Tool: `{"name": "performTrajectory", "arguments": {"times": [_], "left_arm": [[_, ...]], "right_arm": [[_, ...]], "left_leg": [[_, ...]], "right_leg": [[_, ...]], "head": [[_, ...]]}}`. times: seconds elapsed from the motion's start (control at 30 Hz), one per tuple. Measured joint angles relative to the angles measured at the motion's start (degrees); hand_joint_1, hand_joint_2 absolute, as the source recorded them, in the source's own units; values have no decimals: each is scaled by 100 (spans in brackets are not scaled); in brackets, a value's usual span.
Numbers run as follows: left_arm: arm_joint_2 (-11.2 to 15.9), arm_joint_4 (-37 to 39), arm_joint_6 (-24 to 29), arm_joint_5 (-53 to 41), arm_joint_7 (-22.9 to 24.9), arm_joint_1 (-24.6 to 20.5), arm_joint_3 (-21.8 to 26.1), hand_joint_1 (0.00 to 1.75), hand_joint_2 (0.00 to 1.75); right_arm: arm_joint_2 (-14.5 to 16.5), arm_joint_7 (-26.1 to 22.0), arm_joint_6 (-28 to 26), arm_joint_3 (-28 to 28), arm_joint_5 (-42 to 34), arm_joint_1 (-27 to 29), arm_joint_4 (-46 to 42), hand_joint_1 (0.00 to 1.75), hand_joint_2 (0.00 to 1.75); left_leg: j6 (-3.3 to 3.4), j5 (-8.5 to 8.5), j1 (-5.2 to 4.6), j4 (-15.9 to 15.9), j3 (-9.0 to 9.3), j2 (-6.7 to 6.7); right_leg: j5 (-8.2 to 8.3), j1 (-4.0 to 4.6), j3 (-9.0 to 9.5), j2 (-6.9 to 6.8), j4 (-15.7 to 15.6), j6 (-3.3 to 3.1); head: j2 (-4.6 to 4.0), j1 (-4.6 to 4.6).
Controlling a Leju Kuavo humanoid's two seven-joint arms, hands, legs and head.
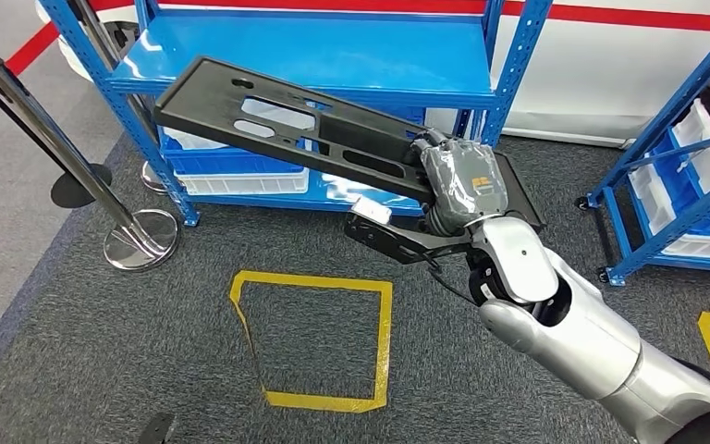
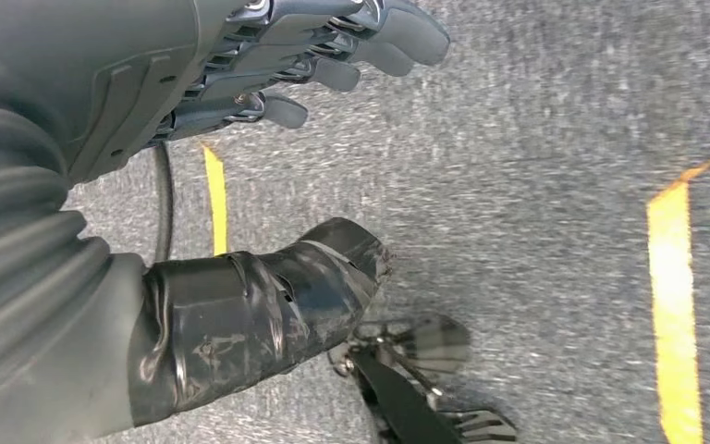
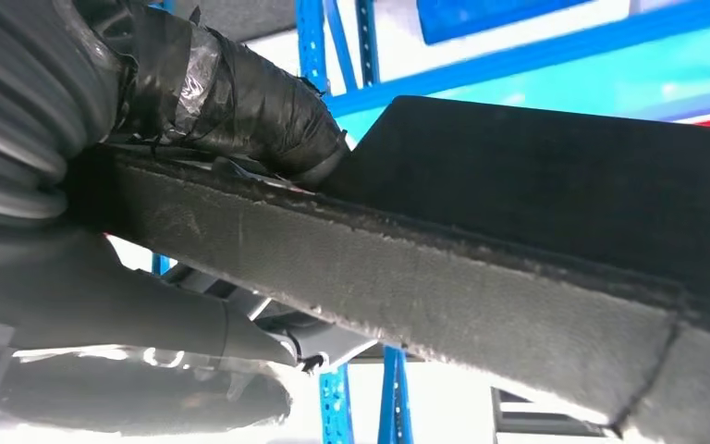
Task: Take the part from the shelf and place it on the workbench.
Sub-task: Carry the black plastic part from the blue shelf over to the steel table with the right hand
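Right hand (image 1: 462, 185) clamped on the near end of a long flat black plastic panel with slotted cut-outs (image 1: 277, 125), thumb on one face, fingers (image 3: 148, 319) wrapped under the other, edge pinched between. Panel lifted off and cantilevered out in front of the blue steel shelf (image 1: 333, 55), long axis running away from the hand up toward the shelf's left post, far end tilted slightly high. All the weight out beyond the fingers, so a long lever on that grip; slipping or drooping looks like the risk on the swing toward the workbench. Left hand (image 2: 268, 65) hanging low over the grey carpet (image 2: 536, 185), fingers loosely apart, holding nothing, well away from the panel. Right hand clearly the nearer, the only one engaged. Yellow taped square (image 1: 314, 342) on the floor below.
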Motion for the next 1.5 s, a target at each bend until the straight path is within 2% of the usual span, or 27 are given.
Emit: {"name": "performTrajectory", "arguments": {"times": [0.07,0.1,0.2,0.27,0.37,0.4,0.43,0.47,0.53,0.6,0.67,0.73,0.77,0.87,0.9,0.93,0.97,1.0,1.07,1.13,1.23,1.3,1.37,1.4,1.43,1.47,1.5], "left_arm": [[0,0,0,-1,-4,-17,0,0,175],[-1,0,-2,-1,-8,-22,0,0,175],[-3,1,-8,-24,-44,-17,0,0,175],[-5,2,6,-46,-84,-9,0,0,175],[-6,2,28,-30,-104,-4,0,0,175],[-5,2,29,-20,-104,0,0,0,175],[-4,2,30,-12,-104,7,0,0,175],[-3,2,31,-9,-104,13,0,0,175],[-3,2,28,-7,-104,24,0,0,175],[0,2,23,-7,-102,21,0,0,175],[3,2,21,-5,-99,22,0,0,175],[6,3,14,-4,-93,37,0,0,175],[7,3,10,-5,-91,43,1,0,175],[9,4,9,-7,-82,45,1,0,175],[10,4,10,-7,-78,47,1,0,175],[10,4,10,-7,-75,52,0,0,175],[10,4,10,-7,-74,56,0,0,175],[10,4,11,-8,-73,57,0,0,175],[9,4,16,-12,-73,45,0,0,175],[10,3,25,-16,-73,20,0,0,175],[14,3,43,-16,-72,-5,0,0,175],[17,3,54,-15,-71,-32,0,0,175],[19,2,60,-14,-70,-85,0,0,175],[19,2,61,-14,-69,-111,0,0,175],[19,2,61,-15,-64,-129,0,0,175],[19,2,61,-17,-57,-141,0,0,175],[19,2,61,-19,-49,-147,0,0,175]], "right_arm": [[-9,2,-1,-7,1,-4,-19,175,175],[-16,2,-2,-11,2,-9,-30,175,175],[-38,-6,-2,-24,0,-18,-48,175,175],[-69,-17,-2,-35,-24,-6,-56,175,175],[-93,-57,-12,-61,-92,9,-85,175,175],[-96,-71,-22,-68,-113,20,-91,175,175],[-99,-81,-35,-74,-126,35,-94,175,175],[-105,-86,-47,-82,-131,51,-97,175,175],[-123,-91,-71,-103,-129,67,-120,175,175],[-144,-95,-101,-130,-123,66,-156,175,175],[-157,-96,-136,-156,-112,67,-181,175,175],[-167,-96,-162,-178,-104,79,-195,175,175],[-173,-96,-170,-189,-99,87,-205,175,175],[-187,-102,-209,-227,-68,96,-254,175,175],[-188,-105,-221,-233,-54,100,-264,175,175],[-190,-108,-228,-236,-41,110,-270,175,175],[-191,-109,-228,-237,-31,121,-275,175,175],[-193,-109,-227,-238,-23,130,-284,175,175],[-200,-109,-227,-250,-14,136,-317,175,175],[-218,-110,-226,-277,-8,131,-354,175,175],[-245,-114,-225,-302,8,124,-373,175,175],[-263,-121,-225,-321,23,118,-384,175,175],[-286,-131,-222,-342,46,107,-393,175,175],[-293,-136,-220,-346,60,106,-395,175,175],[-299,-141,-218,-348,74,108,-395,175,175],[-304,-147,-217,-348,84,110,-395,175,175],[-310,-152,-216,-348,92,107,-398,175,175]], "left_leg": [[21,-2,-8,-760,538,-13],[51,-57,-21,-998,683,-23],[183,-41,-44,-1155,695,-28],[284,42,-38,-1187,643,-10],[380,164,-73,-1185,498,-22],[386,198,-84,-1176,445,-39],[386,230,-92,-1162,391,-69],[381,252,-96,-1146,345,-103],[361,283,-93,-1103,269,-185],[320,312,-80,-1065,196,-247],[252,358,-53,-1054,140,-322],[182,348,-48,-1001,75,-379],[156,278,-58,-908,15,-332],[88,-183,-50,-93,-349,-115],[63,-292,-31,215,-476,-95],[39,-302,-11,381,-540,-86],[17,-214,8,356,-513,-73],[-1,-47,25,131,-389,-43],[-18,231,22,-578,2,98],[47,295,-34,-984,216,205],[183,300,-57,-1057,209,112],[269,333,-44,-1092,211,24],[331,355,-53,-1103,201,-66],[345,360,-60,-1101,193,-121],[351,363,-67,-1097,188,-183],[353,365,-71,-1090,186,-250],[353,365,-72,-1078,186,-316]], "right_leg": [[73,-1,-102,0,38,61],[111,2,-119,-3,39,93],[196,-5,-160,-3,43,189],[-36,-1,-277,8,320,231],[-729,7,-570,18,1280,239],[-829,6,-611,17,1515,234],[-816,5,-558,19,1574,224],[-714,6,-419,24,1439,208],[-487,9,57,126,744,153],[-414,18,376,306,202,111],[-415,39,420,335,82,102],[-379,17,419,215,8,74],[-354,2,421,159,-29,52],[-310,-5,411,-4,-64,4],[-310,-3,402,-57,-56,1],[-312,-3,396,-109,-48,2],[-317,-5,390,-162,-38,7],[-325,-8,384,-211,-24,17],[-352,-7,372,-304,8,58],[-370,11,368,-386,29,102],[-394,18,365,-462,55,163],[-579,-2,253,-301,299,199],[-924,-10,-53,-85,956,199],[-1065,-9,-236,-39,1339,192],[-1120,-9,-369,-15,1609,185],[-1065,-10,-416,1,1686,174],[-907,-12,-356,22,1536,161]], "head": [[0,8],[0,19],[0,42],[0,54],[0,62],[0,62],[0,61],[0,62],[0,60],[0,56],[0,74],[0,91],[0,84],[0,62],[0,60],[0,57],[0,58],[0,57],[0,56],[0,58],[0,66],[0,70],[0,76],[0,79],[0,78],[0,78],[0,79]]}}
